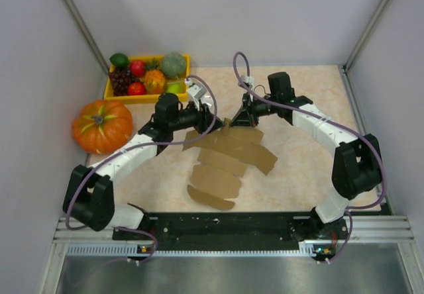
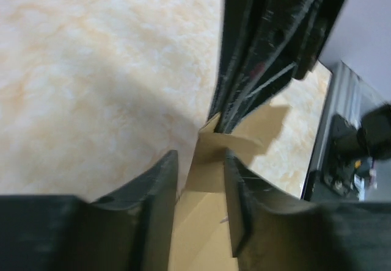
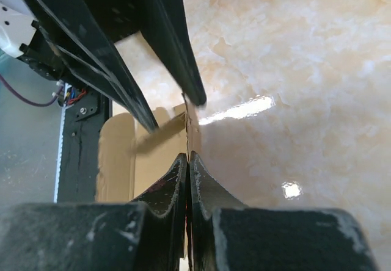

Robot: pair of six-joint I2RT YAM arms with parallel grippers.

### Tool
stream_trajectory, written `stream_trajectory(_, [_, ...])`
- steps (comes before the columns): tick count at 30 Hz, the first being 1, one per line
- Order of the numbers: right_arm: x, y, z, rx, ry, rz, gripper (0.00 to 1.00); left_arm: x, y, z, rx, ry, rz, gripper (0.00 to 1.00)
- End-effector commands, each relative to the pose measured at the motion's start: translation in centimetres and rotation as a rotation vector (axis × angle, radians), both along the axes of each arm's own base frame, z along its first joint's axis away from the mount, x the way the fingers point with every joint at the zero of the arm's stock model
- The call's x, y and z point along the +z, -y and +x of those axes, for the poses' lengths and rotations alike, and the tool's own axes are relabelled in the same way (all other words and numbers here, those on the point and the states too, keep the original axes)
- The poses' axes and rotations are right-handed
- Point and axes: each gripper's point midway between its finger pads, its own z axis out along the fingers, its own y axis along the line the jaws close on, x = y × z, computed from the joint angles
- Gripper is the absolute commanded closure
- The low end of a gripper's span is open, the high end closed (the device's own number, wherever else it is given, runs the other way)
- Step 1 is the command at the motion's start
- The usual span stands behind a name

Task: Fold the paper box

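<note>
1. At the far left of the table sits an orange pumpkin. Just behind it, a yellow tray holds toy fruit and vegetables.
2. The left arm reaches from its base towards the middle of the table. The left gripper is at the far, raised end of the paper box.
3. In the left wrist view, its jaws stand partly apart. A bent piece of brown cardboard fills the gap, but the fingers are opening around it and have let go of that flap.
4. The paper box is an unfolded brown cut-out in the middle of the table. Its rounded flaps fan out towards the arm bases and to the right, mostly flat. Its far end lifts to a small peak between the two grippers.
5. The right gripper meets that peak from the right, tip to tip with the left one. Its jaws are pressed together on a thin upright edge of the cardboard, pinching it.
6. The right arm curves round from its base at the near right.
</note>
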Motion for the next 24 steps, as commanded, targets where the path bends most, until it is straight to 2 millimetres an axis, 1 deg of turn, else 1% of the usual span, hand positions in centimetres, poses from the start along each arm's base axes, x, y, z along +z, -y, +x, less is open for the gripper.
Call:
stream_trajectory(1, [2.8,0.1,1.2,-0.055,0.084,0.017,1.00,4.0,-5.9,1.4,0.386,0.066,0.027,0.53])
stream_trajectory(2, [2.7,0.2,1.3,-0.063,0.077,0.016,1.00,1.8,-7.4,0.5,0.456,0.015,0.045,0.53])
stream_trajectory(3, [2.7,0.3,1.4,-0.071,0.067,0.014,1.00,1.5,-8.7,-0.1,0.519,0.008,0.039,0.52])
stream_trajectory(4, [2.4,0.4,1.8,-0.083,0.061,0.008,1.00,2.9,-10.4,-1.1,0.597,0.049,-0.008,0.53])
stream_trajectory(5, [2.4,0.3,1.8,-0.083,0.057,0.007,1.00,0.0,-11.0,-2.4,0.614,-0.008,-0.001,0.54])
stream_trajectory(6, [2.3,0.3,1.9,-0.086,0.049,0.006,1.00,-0.7,-11.4,-3.3,0.621,-0.023,-0.010,0.55])
stream_trajectory(7, [1.9,0.2,2.2,-0.099,0.043,-0.003,1.00,-0.6,-11.7,-4.4,0.617,-0.019,-0.036,0.55])
stream_trajectory(8, [1.8,0.2,2.3,-0.103,0.037,-0.005,1.00,-2.9,-11.4,-5.5,0.582,-0.057,-0.010,0.55])
stream_trajectory(9, [1.6,0.3,2.4,-0.109,0.031,-0.009,1.00,-3.8,-11.1,-6.3,0.564,-0.075,0.008,0.54])
stream_trajectory(11, [1.0,0.3,2.7,-0.120,0.013,-0.020,1.00,-5.3,-10.5,-6.8,0.551,-0.092,0.050,0.51])
stream_trajectory(12, [0.8,0.3,3.0,-0.133,0.007,-0.026,1.00,-5.5,-9.4,-7.4,0.516,-0.083,0.067,0.50])
stream_trajectory(13, [0.5,0.3,3.1,-0.136,-0.001,-0.031,1.00,-6.3,-9.0,-7.1,0.528,-0.085,0.105,0.50])
stream_trajectory(15, [0.3,0.2,3.2,-0.139,-0.010,-0.033,1.00,-6.6,-8.4,-6.2,0.554,-0.034,0.158,0.50])
stream_trajectory(16, [0.2,0.2,3.2,-0.138,-0.013,-0.033,1.00,-8.1,-8.2,-5.8,0.558,-0.053,0.217,0.50])
stream_trajectory(17, [0.2,0.2,3.2,-0.139,-0.015,-0.033,1.00,-7.8,-7.9,-5.2,0.564,-0.049,0.231,0.51])
stream_trajectory(18, [0.2,0.3,3.2,-0.138,-0.013,-0.032,1.00,-9.5,-8.2,-4.7,0.588,-0.085,0.294,0.53])
stream_trajectory(20, [0.3,0.3,3.2,-0.138,-0.012,-0.032,1.00,-10.2,-7.7,-4.3,0.579,-0.085,0.311,0.51])
stream_trajectory(21, [0.4,0.4,3.1,-0.135,-0.013,-0.027,1.00,-11.2,-7.5,-3.9,0.576,-0.091,0.334,0.48])
stream_trajectory(23, [0.5,0.4,3.2,-0.135,-0.008,-0.026,1.00,-11.5,-7.3,-3.2,0.596,-0.095,0.336,0.47])
stream_trajectory(24, [0.5,0.4,3.2,-0.133,-0.010,-0.026,1.00,-12.2,-7.2,-3.0,0.597,-0.111,0.355,0.46])
